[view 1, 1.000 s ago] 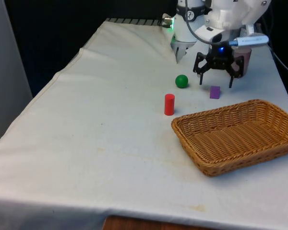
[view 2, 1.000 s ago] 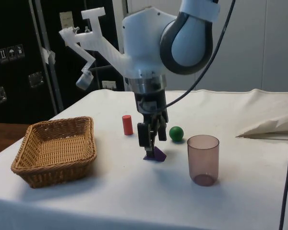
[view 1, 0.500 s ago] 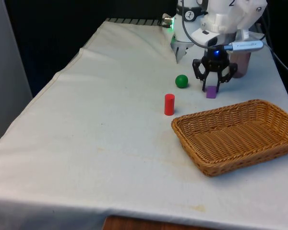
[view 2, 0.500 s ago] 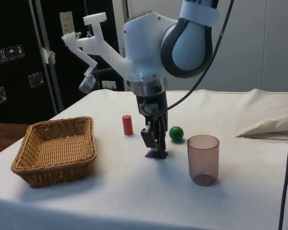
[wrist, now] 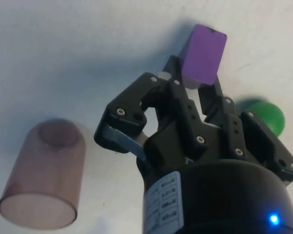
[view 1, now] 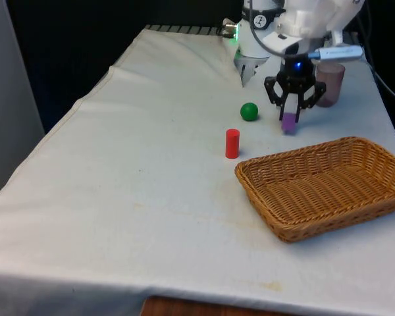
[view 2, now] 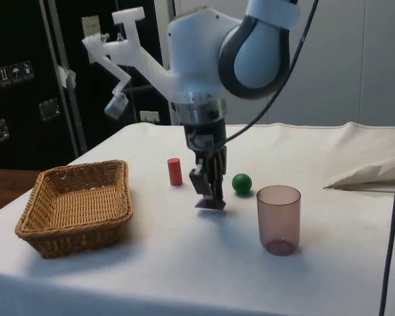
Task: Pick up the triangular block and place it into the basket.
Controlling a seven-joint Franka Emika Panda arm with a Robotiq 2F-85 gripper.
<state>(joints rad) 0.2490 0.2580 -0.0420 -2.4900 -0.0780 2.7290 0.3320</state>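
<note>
The purple triangular block (view 1: 288, 122) hangs just above the cloth, pinched between my black gripper's fingers (view 1: 289, 117). In the side view the block (view 2: 210, 205) sits at the tips of the gripper (view 2: 211, 197), with its shadow on the cloth below. In the wrist view the gripper (wrist: 194, 80) is shut on the block (wrist: 203, 57). The wicker basket (view 1: 251, 175) lies nearer the camera on the front view's right, and at the side view's left (view 2: 79, 168).
A green ball (view 1: 249, 111) (view 2: 241, 183) lies close beside the gripper. A red cylinder (view 1: 232, 143) (view 2: 174, 171) stands between ball and basket. A translucent brownish cup (view 1: 329, 82) (view 2: 278, 218) (wrist: 46, 175) stands upright just past the gripper.
The fingers have come together on the purple block, which was lying on the cloth a second ago. The gripper has since risen a little with it.
</note>
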